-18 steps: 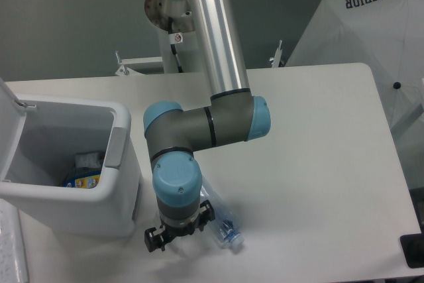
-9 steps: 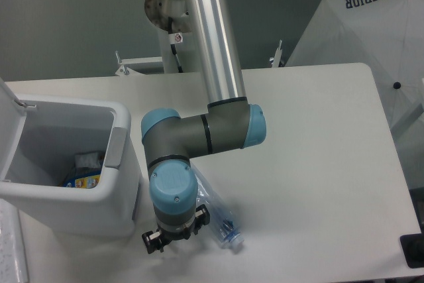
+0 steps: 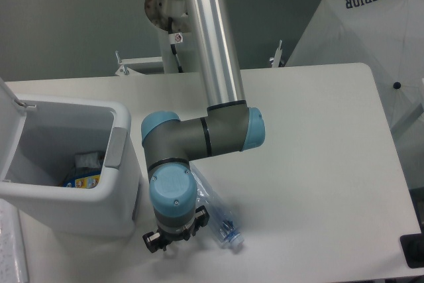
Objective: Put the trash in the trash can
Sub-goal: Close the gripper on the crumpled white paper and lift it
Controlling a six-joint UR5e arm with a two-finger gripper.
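Observation:
A crushed clear plastic bottle (image 3: 215,211) lies on the table near the front edge, its bluish neck (image 3: 231,236) pointing front-right. My gripper (image 3: 172,236) points straight down just left of the bottle. The blue wrist above leaves its fingers in view: they are open and do not touch the bottle. The white trash can (image 3: 122,183) stands at the left with its lid swung open. Inside it lies a small white crumpled scrap (image 3: 87,159).
A blue-and-yellow packet (image 3: 82,180) lies in the bin beside the scrap. The arm's elbow (image 3: 199,134) hangs close to the bin's right wall. A white umbrella-like cover (image 3: 371,38) stands past the table's right edge, and a dark object (image 3: 414,250) at the front right corner.
The wrist and gripper have moved slightly down, closer to the table. The bottle has not moved.

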